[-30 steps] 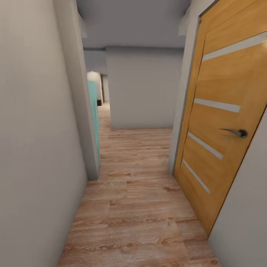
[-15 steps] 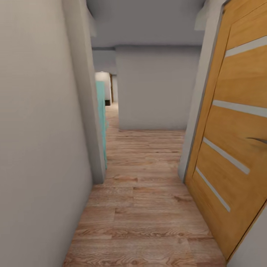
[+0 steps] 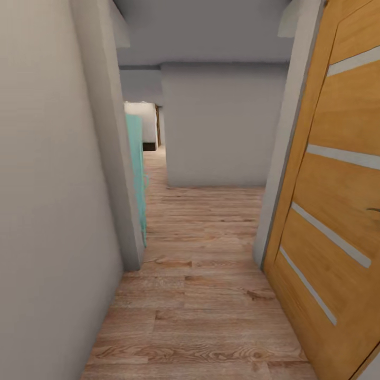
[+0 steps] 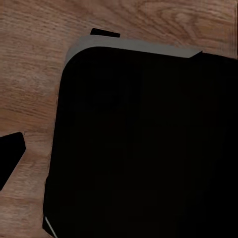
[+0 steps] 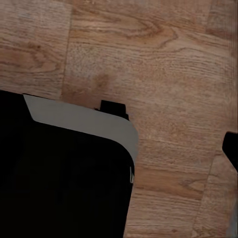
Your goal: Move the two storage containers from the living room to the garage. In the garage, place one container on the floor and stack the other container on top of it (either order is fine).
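One striped orange-wood door (image 3: 338, 200) flanks grainy plank flooring (image 3: 200, 295).

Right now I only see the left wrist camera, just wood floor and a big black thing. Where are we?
Observer: In a narrow hallway. An orange-wood door with pale stripes stands at the right of the head view.
Operator: What's on the other side?
Observer: A turquoise panel pokes out past the corner of the left wall.
Operator: And straight ahead?
Observer: A plain grey wall, with the hallway running on to its left.
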Robot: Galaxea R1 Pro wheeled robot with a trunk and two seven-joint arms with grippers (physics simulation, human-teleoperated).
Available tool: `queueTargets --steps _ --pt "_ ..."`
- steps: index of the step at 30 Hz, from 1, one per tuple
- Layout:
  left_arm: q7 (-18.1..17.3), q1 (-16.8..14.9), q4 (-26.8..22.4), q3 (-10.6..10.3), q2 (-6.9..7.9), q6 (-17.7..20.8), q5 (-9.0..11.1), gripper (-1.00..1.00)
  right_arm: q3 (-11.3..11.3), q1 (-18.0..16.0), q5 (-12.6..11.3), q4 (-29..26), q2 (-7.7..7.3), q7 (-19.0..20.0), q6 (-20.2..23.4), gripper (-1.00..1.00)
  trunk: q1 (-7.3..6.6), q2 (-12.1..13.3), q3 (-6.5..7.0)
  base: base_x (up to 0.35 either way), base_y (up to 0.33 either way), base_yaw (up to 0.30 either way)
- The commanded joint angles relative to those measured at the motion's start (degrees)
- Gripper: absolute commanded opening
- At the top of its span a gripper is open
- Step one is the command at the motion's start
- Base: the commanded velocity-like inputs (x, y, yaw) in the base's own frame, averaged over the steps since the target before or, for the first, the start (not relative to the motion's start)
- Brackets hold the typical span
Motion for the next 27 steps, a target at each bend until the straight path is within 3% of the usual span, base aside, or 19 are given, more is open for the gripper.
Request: queueTargets --steps 1,27 --pt "0.0 0.0 -0.1 0.0 0.01 -0.1 0.3 1.0 0.4 -0.1 0.0 0.2 0.04 -0.2 -0.3 1.0 0.03 0.0 -0.05 0.321 -0.142 0.0" --pt "0.0 0.0 -0.1 0.0 0.16 0.4 0.4 1.0 0.5 -0.1 0.1 0.2 -0.07 -0.3 -0.4 1.0 0.03 0.0 -0.05 0.321 -0.101 0.0"
